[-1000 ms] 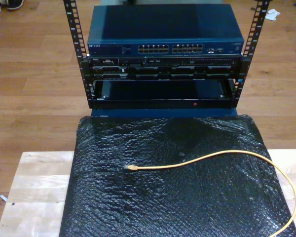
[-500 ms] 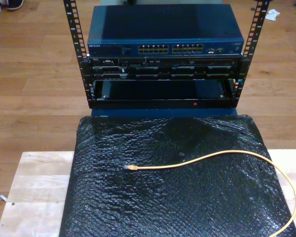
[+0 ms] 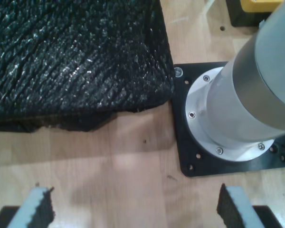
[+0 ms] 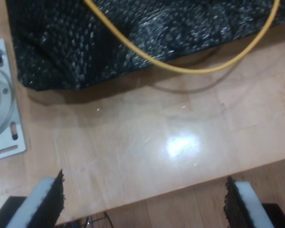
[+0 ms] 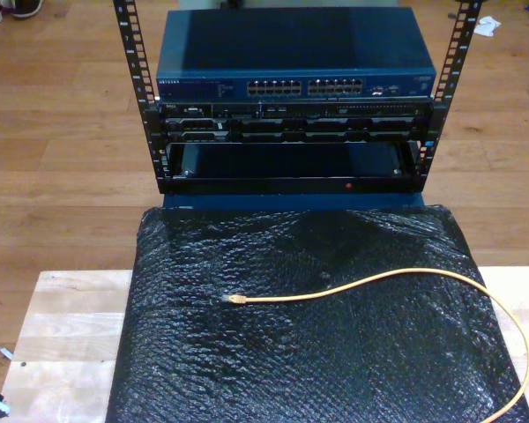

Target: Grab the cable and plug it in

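Our first gripper and second gripper both wide open, empty; cable on black mat, exterior view's right.

both grippers' fingers wide apart

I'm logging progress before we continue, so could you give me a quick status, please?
My first gripper and my second gripper open, empty. Cable loose on black mat, unplugged. Path to switch unobstructed.
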